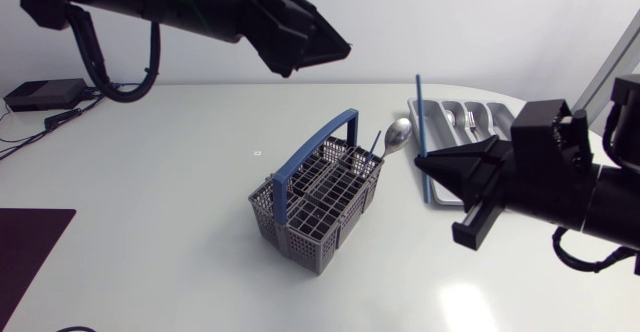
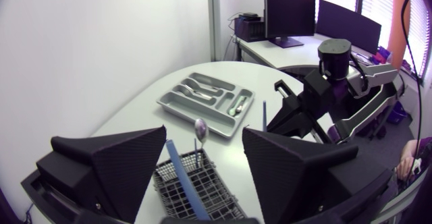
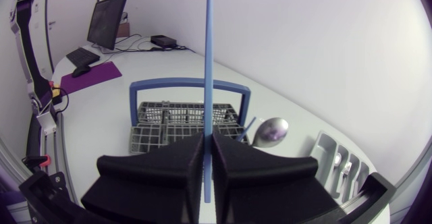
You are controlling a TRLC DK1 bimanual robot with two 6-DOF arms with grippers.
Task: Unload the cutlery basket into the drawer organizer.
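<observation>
1. Head cam sits high up, looking down over the whole table.
2. Left wrist cam hovers just above the basket, facing the far-right organizer.
3. Right wrist cam looks low across that same basket (pretty close).

**Setting:** robotics lab or test bench, not a household kitchen.

**Evidence recorded:**
- Two machine arms, the left arm with a lit green indicator and the right arm with exposed cabling, worked over one plain white rounded table.
- A black box with loose cables sat at the table's edge, well behind the left arm's jaws.
- A purple mat lay at the table's edge, far from both sets of jaws.
- The only kitchen goods besides the cutlery were a grey cutlery basket under and between the two sets of jaws, and a drawer organizer just beyond the right arm's jaws. Both stood loose on the tabletop as test pieces, with no drawer or sink around them.
</observation>
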